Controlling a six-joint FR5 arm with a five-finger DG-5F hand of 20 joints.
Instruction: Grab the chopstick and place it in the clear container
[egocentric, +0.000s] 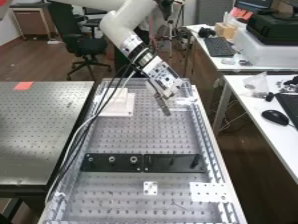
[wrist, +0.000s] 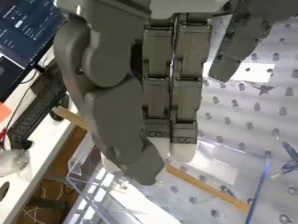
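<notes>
In the high view, you had the hand (egocentric: 161, 103) over the far end of the perforated bench (egocentric: 133, 140), near the white block (egocentric: 120, 104), with the arm (egocentric: 123, 27) coming in from the upper left. In your wrist view, the hand was closed to a pinch: its thumb (wrist: 116, 117) was bent in toward the tips of two nearly straight fingers (wrist: 156, 102), and the wooden chopstick (wrist: 206, 188) was held between them. Another finger stood apart from that pair. The chopstick stuck out on both sides of your grip, one end showing against the side desk (wrist: 50, 142), the other against the perforated surface, near a blue-looking edge of the clear container (wrist: 259, 185). You couldn't tell its height over that edge
</notes>
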